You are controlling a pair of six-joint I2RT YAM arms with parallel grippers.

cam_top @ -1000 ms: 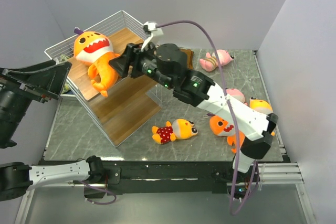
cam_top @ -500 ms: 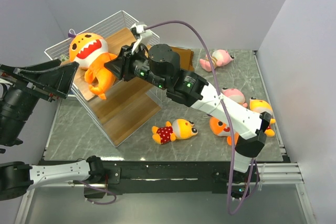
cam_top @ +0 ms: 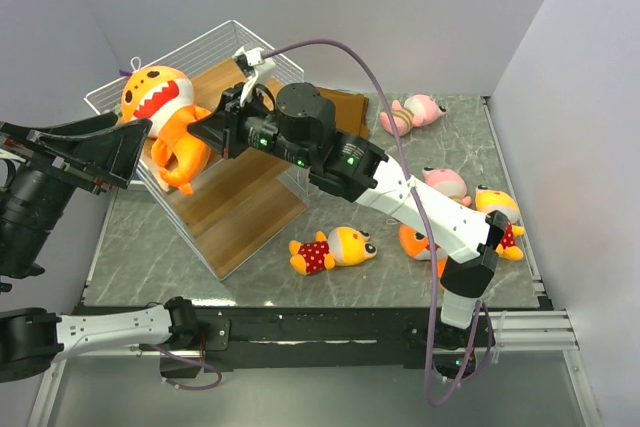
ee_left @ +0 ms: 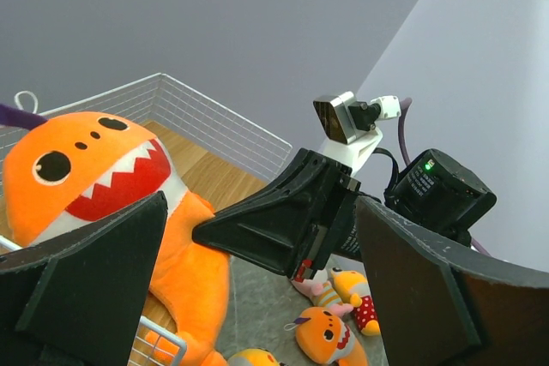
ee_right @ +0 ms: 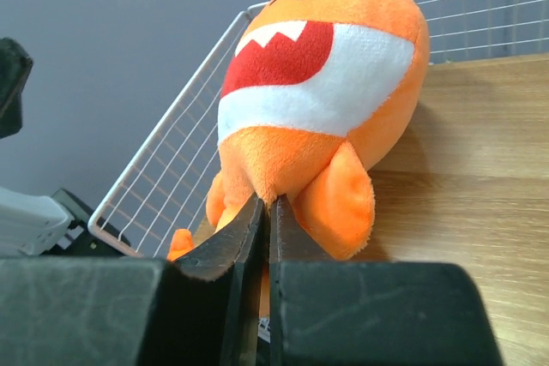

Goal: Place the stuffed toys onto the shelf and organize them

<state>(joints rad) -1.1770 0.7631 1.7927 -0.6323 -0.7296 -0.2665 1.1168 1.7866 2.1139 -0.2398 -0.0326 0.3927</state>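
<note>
A big orange shark [cam_top: 160,112] with a white toothy mouth lies on the shelf [cam_top: 232,29], a white wire rack whose wooden boards [cam_top: 240,192] slope toward the table. My right gripper [cam_top: 193,130] is shut, its tips pressed into the shark's [ee_right: 326,83] belly with only a thin slit between them [ee_right: 268,203]. My left gripper [cam_top: 128,147] hangs wide open just left of the shark [ee_left: 86,177], touching nothing [ee_left: 262,203]. On the table lie a second shark [cam_top: 420,242], two red-dotted toys [cam_top: 332,249] [cam_top: 497,209] and two pink toys [cam_top: 415,112] [cam_top: 447,180].
A brown folded bag [cam_top: 352,107] lies behind the shelf's right end. The shelf's wire wall [ee_right: 163,152] stands close behind the shark. Grey walls close in the table at the back and on the right.
My right gripper's jaws have closed and the arm has moved left, shifting the shark toward the shelf's left corner. The left gripper drew slightly nearer, still open.
</note>
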